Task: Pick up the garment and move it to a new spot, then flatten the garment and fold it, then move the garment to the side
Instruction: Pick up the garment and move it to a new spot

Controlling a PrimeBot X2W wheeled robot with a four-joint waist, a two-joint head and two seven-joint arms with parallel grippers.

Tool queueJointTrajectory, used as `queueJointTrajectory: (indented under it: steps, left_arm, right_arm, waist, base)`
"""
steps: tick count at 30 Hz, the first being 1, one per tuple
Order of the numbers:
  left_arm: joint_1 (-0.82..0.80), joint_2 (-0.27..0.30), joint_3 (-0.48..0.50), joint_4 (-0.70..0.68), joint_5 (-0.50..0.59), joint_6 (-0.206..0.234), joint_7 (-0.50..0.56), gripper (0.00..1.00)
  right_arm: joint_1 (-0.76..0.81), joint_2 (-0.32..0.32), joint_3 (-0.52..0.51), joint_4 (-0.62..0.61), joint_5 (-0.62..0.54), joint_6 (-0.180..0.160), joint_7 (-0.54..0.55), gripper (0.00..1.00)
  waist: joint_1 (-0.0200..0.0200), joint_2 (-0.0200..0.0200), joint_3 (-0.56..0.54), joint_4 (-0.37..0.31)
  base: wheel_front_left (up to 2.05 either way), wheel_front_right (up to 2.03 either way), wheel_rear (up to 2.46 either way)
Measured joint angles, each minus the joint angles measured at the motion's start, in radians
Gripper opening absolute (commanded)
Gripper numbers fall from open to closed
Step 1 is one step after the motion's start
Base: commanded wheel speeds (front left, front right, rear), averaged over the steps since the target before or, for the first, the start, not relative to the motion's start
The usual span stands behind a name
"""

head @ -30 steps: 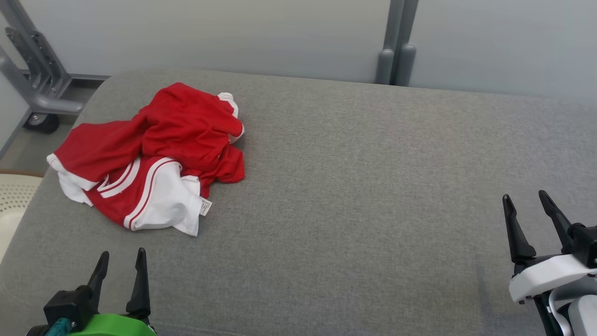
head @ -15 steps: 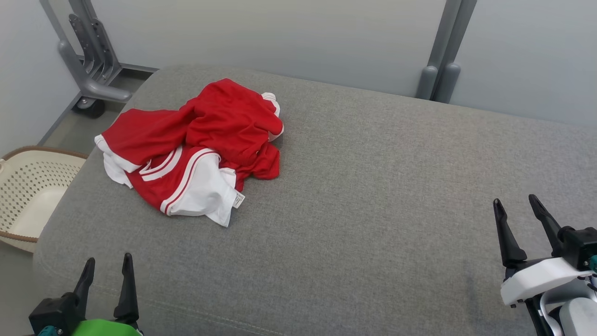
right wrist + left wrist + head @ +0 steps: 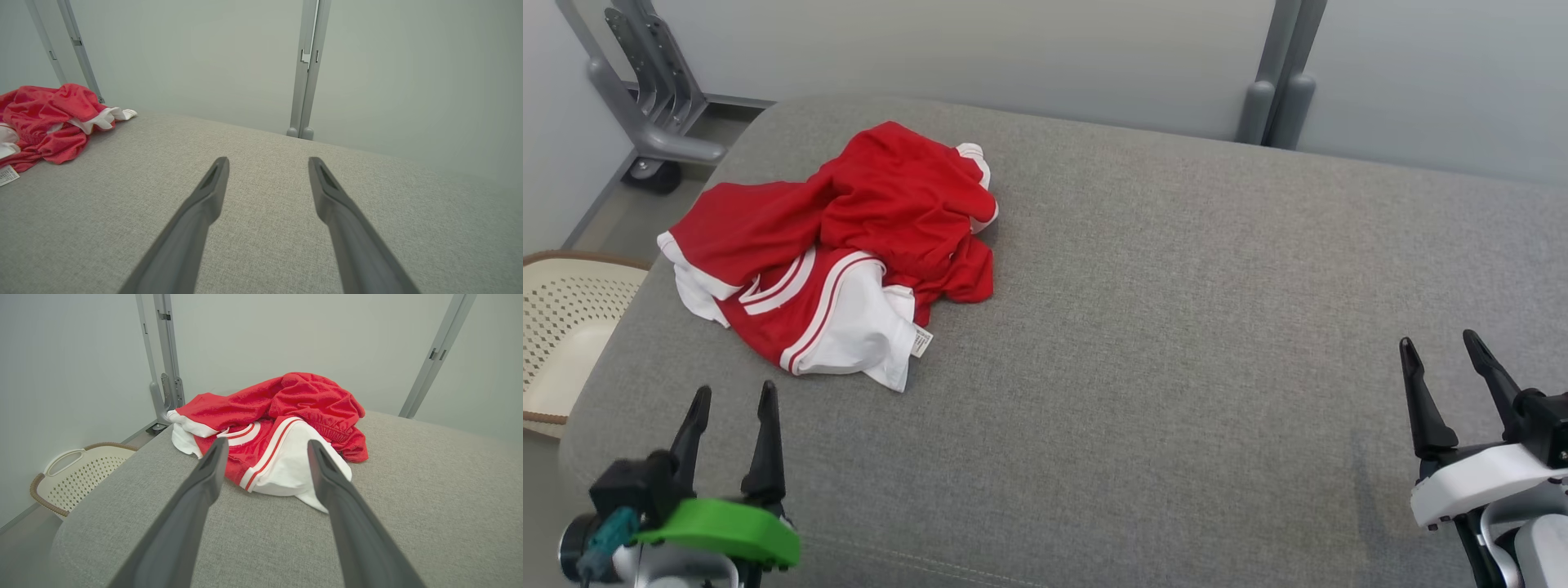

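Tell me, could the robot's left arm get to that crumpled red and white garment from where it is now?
Probably yes. The left pincer stands open just short of the garment, pointing at it, with bare grey cushion between them and nothing in the way.

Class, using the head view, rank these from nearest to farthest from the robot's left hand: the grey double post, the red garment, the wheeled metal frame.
1. red garment, just ahead of the left hand
2. wheeled metal frame, far left corner
3. grey double post, far edge, towards the right
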Motion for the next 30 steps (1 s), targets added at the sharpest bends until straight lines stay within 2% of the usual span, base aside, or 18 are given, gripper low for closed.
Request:
queueJointTrajectory:
  steps: [3,9,15,16,17,18,19,22,27,30]
  left_arm:
    - [-0.081,0.023,-0.037,0.012,-0.046,0.000,0.054,1.00]
    - [-0.278,0.085,-0.042,0.027,-0.177,0.000,0.273,1.00]
    - [-0.442,0.090,0.068,0.090,-0.370,0.000,0.524,1.00]
    - [-0.442,0.090,0.068,0.090,-0.370,0.000,0.524,1.00]
    - [-0.480,0.090,0.098,0.107,-0.422,0.007,0.605,1.00]
    - [-0.500,0.091,0.112,0.112,-0.442,0.017,0.639,1.00]
    - [-0.500,0.091,0.112,0.112,-0.442,0.017,0.639,1.00]
    - [-0.571,0.100,0.162,0.125,-0.491,0.069,0.716,1.00]
    - [-0.643,0.173,0.191,0.151,-0.491,0.132,0.800,1.00]
    - [-0.663,0.194,0.171,0.174,-0.469,0.152,0.851,1.00]
  right_arm:
    - [-0.005,-0.005,0.010,-0.007,-0.002,0.000,0.000,1.00]
    - [-0.067,-0.013,0.035,-0.026,-0.008,0.009,0.000,1.00]
    - [-0.130,-0.014,0.055,-0.037,-0.008,0.009,0.000,1.00]
    - [-0.130,-0.014,0.055,-0.037,-0.008,0.009,0.000,1.00]
    - [-0.151,-0.014,0.058,-0.039,-0.008,0.009,0.000,1.00]
    - [-0.162,-0.014,0.058,-0.040,-0.008,0.009,0.000,1.00]
    - [-0.162,-0.014,0.058,-0.040,-0.008,0.009,0.000,1.00]
    - [-0.193,-0.013,0.062,-0.040,-0.008,0.009,0.000,1.00]
    - [-0.238,-0.009,0.068,-0.029,-0.007,0.009,0.000,1.00]
    - [-0.252,-0.008,0.066,-0.017,-0.007,0.009,0.000,1.00]
  waist:
    - [0.0000,0.0000,0.026,-0.003]
    - [0.0000,0.0000,0.093,-0.015]
    - [0.0001,0.0000,0.168,-0.043]
    - [0.0001,0.0000,0.168,-0.043]
    - [0.0000,0.0000,0.193,-0.055]
    - [0.0001,0.0000,0.206,-0.062]
    - [0.0001,0.0000,0.206,-0.062]
    - [0.0001,0.0000,0.244,-0.085]
    - [0.0001,0.0000,0.290,-0.135]
    - [0.0002,0.0000,0.308,-0.167]
  base:
    - [0.00,0.00,0.00]
    - [0.00,0.00,0.00]
    - [0.00,0.00,0.00]
    - [0.00,0.00,0.00]
    - [0.00,0.00,0.00]
    - [0.00,0.00,0.00]
    - [0.00,0.00,0.00]
    - [0.00,0.00,0.00]
    - [0.00,0.00,0.00]
    - [0.00,0.00,0.00]
